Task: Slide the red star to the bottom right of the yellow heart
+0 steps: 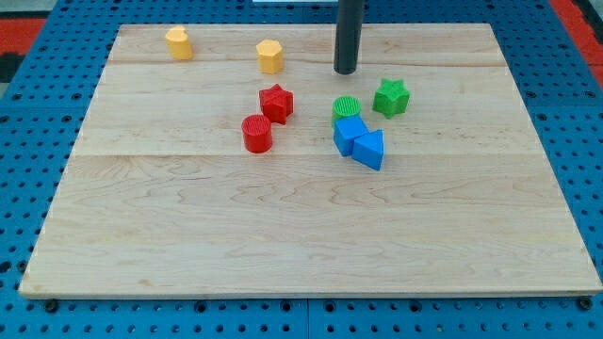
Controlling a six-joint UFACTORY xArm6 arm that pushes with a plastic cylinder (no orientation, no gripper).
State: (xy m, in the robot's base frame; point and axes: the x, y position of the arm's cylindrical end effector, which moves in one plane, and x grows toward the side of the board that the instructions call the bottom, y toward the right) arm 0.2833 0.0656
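Blue pegboard with regular rows of holes is seen around a pale wooden worktop (283, 226), which is made of planks joined lengthwise and fills most of the view. A red patch of the same perforated kind is visible at the view's top left and top right corners.

Eight blocks are counted on the worktop: two yellow, two red, two green and two blue. A yellow heart (179, 42) is placed near the top left corner, and a yellow hexagonal block (270, 56) is set to its right, well apart from it. The red star (276, 103) is found below the yellow hexagonal block, near the middle of the upper half, and a red cylinder (256, 134) lies just beside it, to its lower left. A green cylinder (347, 107) and a green star (391, 97) are set near each other at the right of centre. Just under the green cylinder, a blue cube-like block (350, 134) and a blue wedge-like block (369, 149) are seen touching.

One dark rod is lowered from the view's top, and my tip (345, 71) is placed above the green cylinder, to the upper right of the red star and apart from every block. No jaws are carried by this arm, so no state of spread or pinch can be told.
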